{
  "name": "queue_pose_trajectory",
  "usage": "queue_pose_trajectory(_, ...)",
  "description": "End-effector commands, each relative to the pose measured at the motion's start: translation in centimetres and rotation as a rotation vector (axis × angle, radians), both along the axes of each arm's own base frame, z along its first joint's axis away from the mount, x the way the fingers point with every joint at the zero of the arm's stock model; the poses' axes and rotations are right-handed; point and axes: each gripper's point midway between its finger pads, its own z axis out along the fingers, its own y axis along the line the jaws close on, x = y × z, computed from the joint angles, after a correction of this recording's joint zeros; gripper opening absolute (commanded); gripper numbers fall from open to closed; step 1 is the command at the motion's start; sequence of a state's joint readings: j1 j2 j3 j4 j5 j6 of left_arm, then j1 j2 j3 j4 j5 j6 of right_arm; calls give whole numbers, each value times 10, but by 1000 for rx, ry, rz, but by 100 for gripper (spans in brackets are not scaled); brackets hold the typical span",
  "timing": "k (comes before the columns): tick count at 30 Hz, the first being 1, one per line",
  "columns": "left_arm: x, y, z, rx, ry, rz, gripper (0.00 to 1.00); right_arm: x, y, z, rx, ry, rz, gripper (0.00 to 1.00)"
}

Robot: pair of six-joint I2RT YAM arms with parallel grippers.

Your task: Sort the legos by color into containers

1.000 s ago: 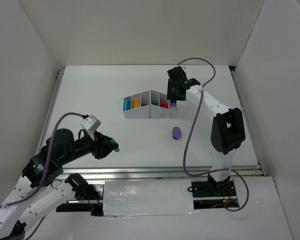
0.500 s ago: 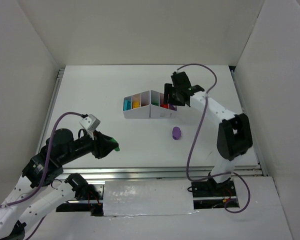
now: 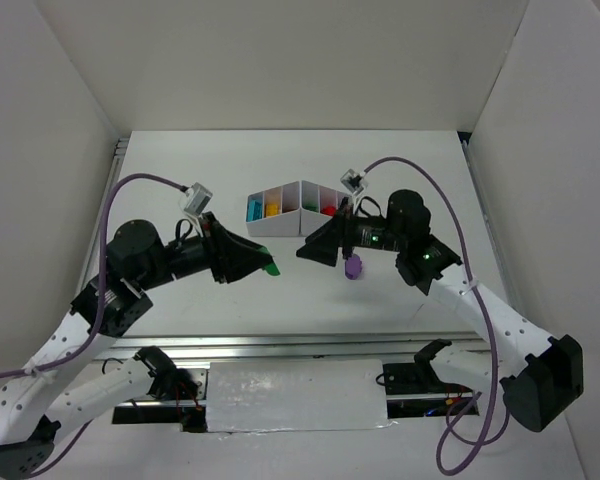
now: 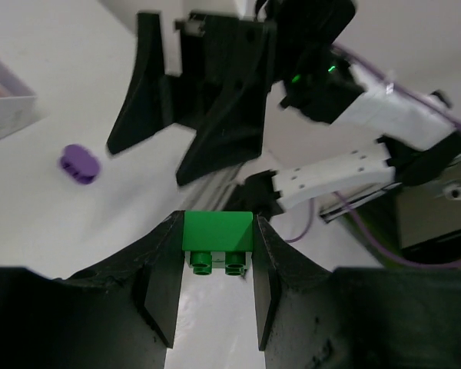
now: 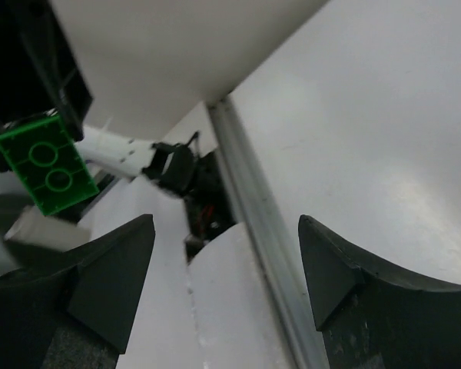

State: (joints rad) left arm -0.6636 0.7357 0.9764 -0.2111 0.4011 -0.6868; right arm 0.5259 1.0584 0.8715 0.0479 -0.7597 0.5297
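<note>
Left pincer [image 3: 264, 267] clamped on green lego [image 4: 217, 232], held in the air near the white tray [image 3: 280, 226]. Right pincer [image 3: 308, 250] apart, empty, facing it close. Risks: pincers clash if either advances, and the tip-only grip could drop the brick. Purple lego [image 3: 353, 266] on worktop [image 3: 180, 180] is well below right pincer.

Green lego [image 4: 218, 232] gripped, purple lego [image 3: 353, 266] near tray [image 3: 280, 227]

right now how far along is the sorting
Done: the tray holds a light blue brick, a yellow brick, a green brick and a red brick in separate compartments. In hand: the left gripper is shut on a green brick. Left: that one, plus the purple brick on the table well below the open right gripper.
</note>
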Motion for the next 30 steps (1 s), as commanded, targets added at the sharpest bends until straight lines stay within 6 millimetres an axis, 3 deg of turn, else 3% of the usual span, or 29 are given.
queue_pose_trajectory(1, -23, -16, 58, -193, -69, -175, 0, -57, 17, 44, 177, -83, 234, 82)
queue_pose_trajectory(4, -26, -22, 62, -245, -70, -227, 0, -80, 27, 58, 252, -89, 280, 82)
queue_pose_trajectory(12, -26, -34, 49, -255, -33, -296, 0, -97, 31, 76, 333, -102, 358, 79)
queue_pose_trajectory(20, -20, -28, 42, -203, -46, -233, 0, -113, 24, 83, 343, -133, 412, 76)
queue_pose_trajectory(26, -20, -30, 43, -198, -55, -246, 0, -104, 23, 92, 334, -137, 332, 74)
queue_pose_trajectory(30, -19, -33, 39, -194, -51, -262, 0, -99, 28, 97, 338, -110, 333, 62)
